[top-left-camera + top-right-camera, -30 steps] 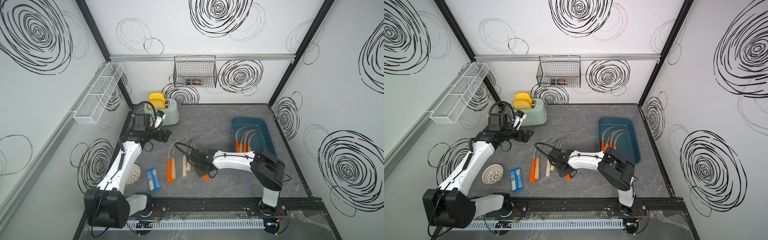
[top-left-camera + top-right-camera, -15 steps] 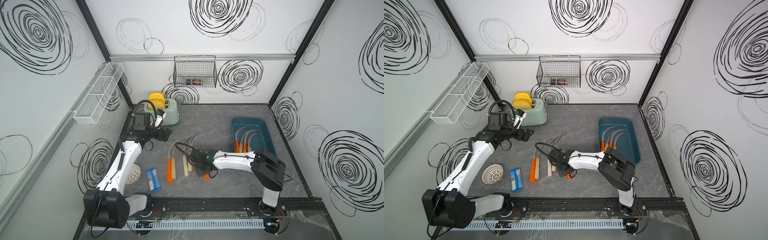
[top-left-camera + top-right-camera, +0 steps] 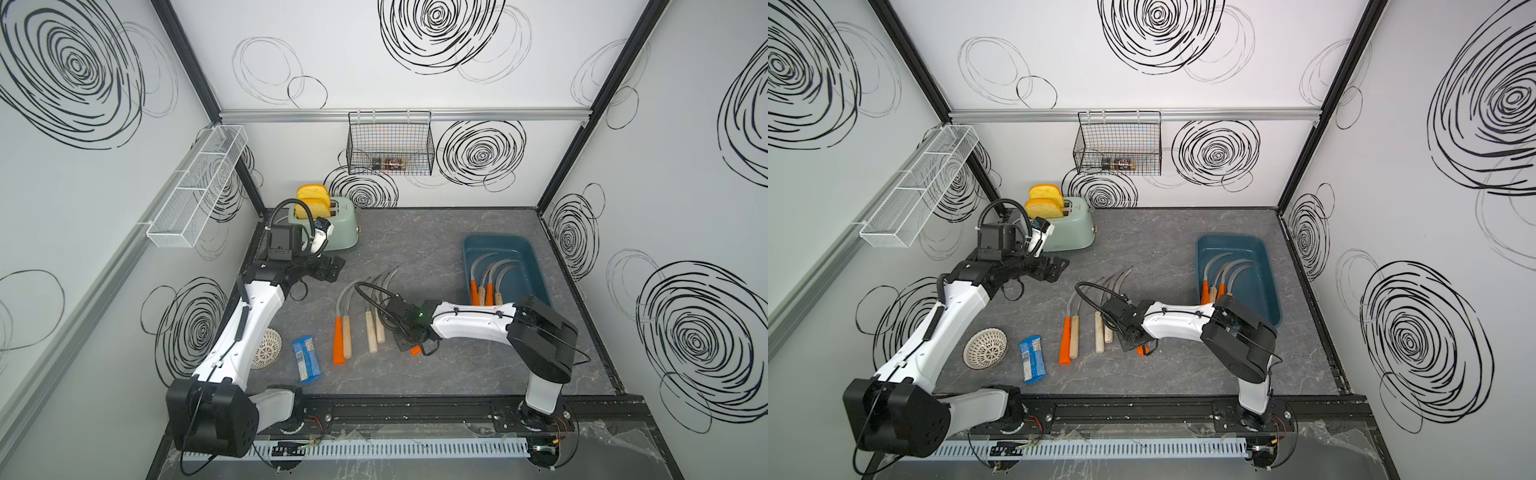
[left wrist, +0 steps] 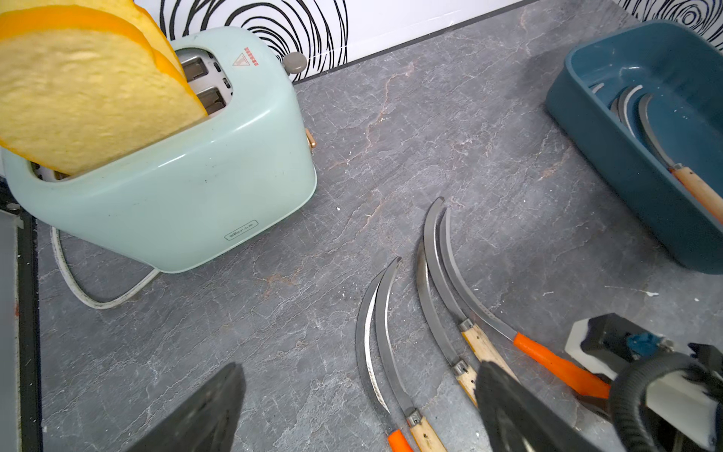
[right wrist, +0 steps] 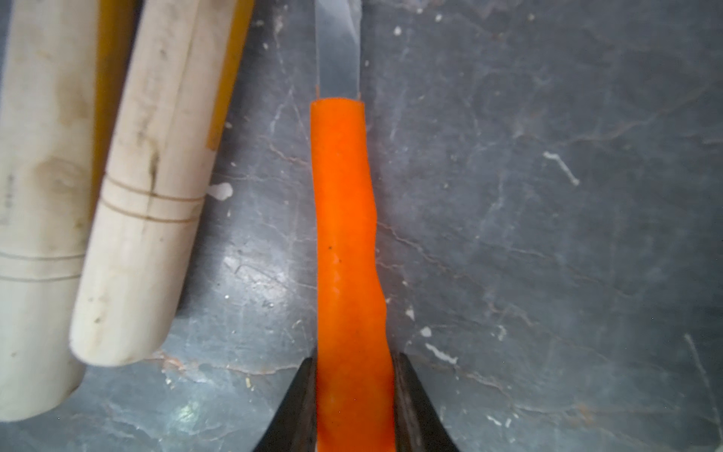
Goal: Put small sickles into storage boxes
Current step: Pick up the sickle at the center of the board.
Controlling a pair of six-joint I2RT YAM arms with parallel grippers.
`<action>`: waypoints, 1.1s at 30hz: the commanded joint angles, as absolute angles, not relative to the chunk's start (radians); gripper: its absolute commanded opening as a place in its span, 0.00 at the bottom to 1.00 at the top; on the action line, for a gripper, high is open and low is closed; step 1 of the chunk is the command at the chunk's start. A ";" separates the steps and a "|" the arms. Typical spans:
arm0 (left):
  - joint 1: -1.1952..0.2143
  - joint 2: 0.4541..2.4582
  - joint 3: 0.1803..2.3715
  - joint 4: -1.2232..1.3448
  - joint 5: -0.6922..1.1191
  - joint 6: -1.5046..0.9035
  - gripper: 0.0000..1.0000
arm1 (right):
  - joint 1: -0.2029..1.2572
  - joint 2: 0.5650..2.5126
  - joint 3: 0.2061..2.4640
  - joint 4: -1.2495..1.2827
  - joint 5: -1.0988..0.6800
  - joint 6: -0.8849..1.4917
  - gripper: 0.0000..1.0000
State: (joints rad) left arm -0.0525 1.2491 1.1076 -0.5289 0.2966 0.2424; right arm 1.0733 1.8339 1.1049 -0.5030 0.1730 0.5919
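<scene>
While the right claw [image 5: 354,391] pinches the orange handle of one sickle [image 5: 344,235], it lies on the desk [image 3: 415,232], well apart from the tub [image 3: 536,266] | handling: likely light, stiff, sharp-bladed; handle is the safe hold | left claw [image 4: 360,368]: wide open, empty.

A mint-green toaster [image 3: 345,228] stands at the back left of the grey marbled tabletop [image 3: 415,241], two yellow bread slices [image 3: 311,193] upright in its slots, a white cord [image 4: 98,297] curling from its base. A black wire basket [image 3: 390,145] hangs on the back wall with small jars [image 3: 390,163] lying inside. A white mesh rack [image 3: 195,187] is fixed to the left wall. Front left, a white perforated dome [image 3: 268,354] lies near a blue packet [image 3: 306,358], not touching it
</scene>
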 commanded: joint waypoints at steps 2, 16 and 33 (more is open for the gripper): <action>-0.058 1.244 1.143 -0.529 0.281 0.235 0.96 | 1.046 1.861 1.050 -0.593 0.219 0.571 0.00; -0.078 1.277 1.185 -0.531 0.264 0.221 0.96 | 1.016 1.759 1.034 -0.588 0.229 0.537 0.00; -0.104 1.279 1.200 -0.535 0.229 0.213 0.96 | 0.968 1.674 1.019 -0.552 0.202 0.493 0.00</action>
State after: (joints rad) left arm -0.0986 1.2846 1.1736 -0.5339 0.2405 0.2199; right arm 0.9745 1.7012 1.0187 -0.5480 0.1989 0.5087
